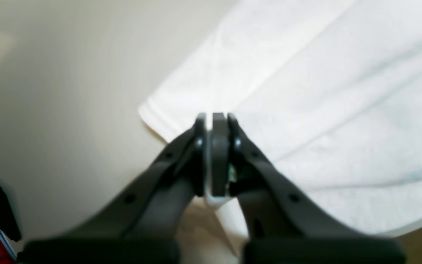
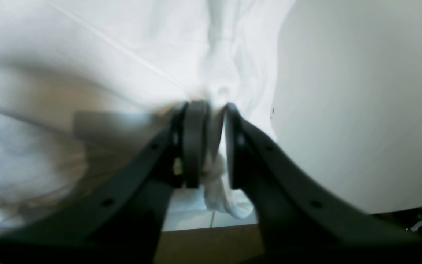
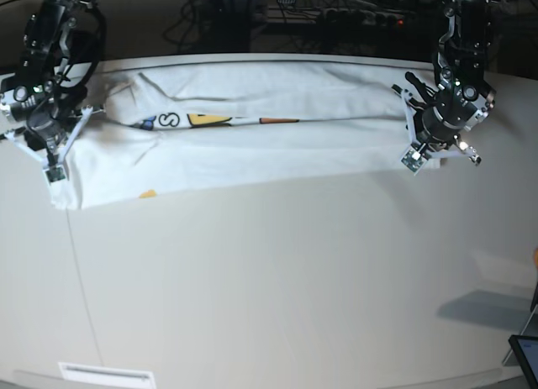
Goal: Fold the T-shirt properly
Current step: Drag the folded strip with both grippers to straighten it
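Your T-shirt (image 3: 252, 145) lies folded lengthwise across the upper worktop (image 3: 277, 280). Left pincer (image 1: 216, 119), at frame right, is nearly closed, pinching its hem; right pincer (image 2: 214, 108) stands slightly parted with cloth between, apparently to keep the fold square.

My base camera sits high, looking down across the table (image 3: 277, 271) from well back, with my left arm at picture right and my right arm at picture left. Each wrist camera rides close behind its own gripper, left (image 1: 213, 121) and right (image 2: 211, 110), facing down past the fingers. All three views share the shirt (image 3: 252, 149).
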